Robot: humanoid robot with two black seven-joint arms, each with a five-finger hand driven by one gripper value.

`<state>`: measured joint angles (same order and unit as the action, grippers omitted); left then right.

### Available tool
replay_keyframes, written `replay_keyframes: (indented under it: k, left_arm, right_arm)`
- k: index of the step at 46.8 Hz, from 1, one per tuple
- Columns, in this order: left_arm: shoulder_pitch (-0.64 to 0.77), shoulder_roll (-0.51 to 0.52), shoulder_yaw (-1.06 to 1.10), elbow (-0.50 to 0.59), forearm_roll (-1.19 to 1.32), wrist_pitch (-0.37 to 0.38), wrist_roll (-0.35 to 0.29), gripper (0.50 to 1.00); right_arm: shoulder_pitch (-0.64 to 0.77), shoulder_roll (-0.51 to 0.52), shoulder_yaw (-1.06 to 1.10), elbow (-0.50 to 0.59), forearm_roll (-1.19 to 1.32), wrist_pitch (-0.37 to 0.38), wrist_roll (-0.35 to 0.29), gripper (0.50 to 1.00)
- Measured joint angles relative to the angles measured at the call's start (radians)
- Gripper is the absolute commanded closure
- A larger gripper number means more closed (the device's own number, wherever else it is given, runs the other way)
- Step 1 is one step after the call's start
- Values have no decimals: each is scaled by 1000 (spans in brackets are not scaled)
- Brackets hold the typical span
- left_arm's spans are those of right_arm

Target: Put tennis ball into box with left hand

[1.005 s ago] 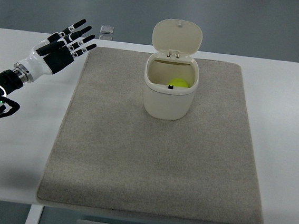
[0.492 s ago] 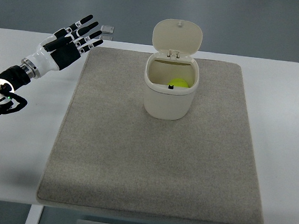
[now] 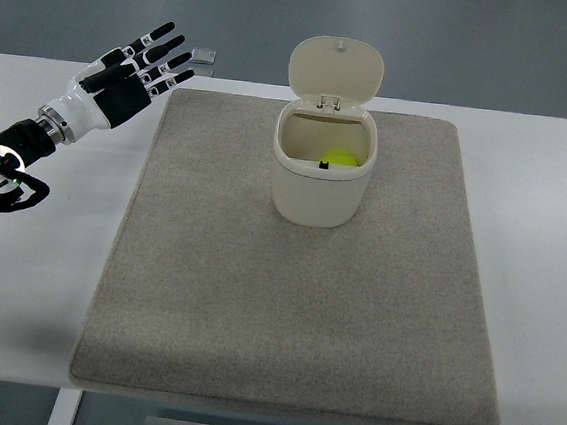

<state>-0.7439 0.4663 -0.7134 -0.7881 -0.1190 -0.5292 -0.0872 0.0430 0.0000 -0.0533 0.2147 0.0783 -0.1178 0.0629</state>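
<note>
On the white tabletop [image 3: 540, 257] we see a grey mat [image 3: 295, 304] carrying 1 cream box [image 3: 321, 181], which stands upright near the mat's far edge. Its hinged lid [image 3: 336, 69] is raised and tilted back, leaving the opening clear. Inside, the yellow-green tennis ball [image 3: 341, 158] lies against the right inner wall; a small dark mark sits just beside it, too small for us to identify. We can read no brand, label or writing on the box, the mat or the arm.

At the far left, our left hand [image 3: 125, 82] hovers over the tabletop just off the mat's far-left corner, well apart from the box. Its fingers [image 3: 157, 48] are spread and straight, grasping nothing. A small pale flat object [image 3: 205, 56] lies beyond the tabletop's far edge, just past the fingertips. Nothing stands between hand and box.
</note>
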Motion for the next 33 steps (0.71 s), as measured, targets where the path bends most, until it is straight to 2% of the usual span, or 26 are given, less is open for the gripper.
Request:
replay_keyframes:
  k: [17,25,33]
  left_arm:
    - [0,6,-3,0,-1,0,1,506]
    - [0,7,-3,0,-1,0,0,508]
    - [-1,7,-3,-2,-1,0,0,506]
  right_arm:
    - [-2,0,0,9,1,12,0,597]
    - [-2,0,1,18,-2,73,0,597]
    - [-2,0,5,17,2,80,6,597]
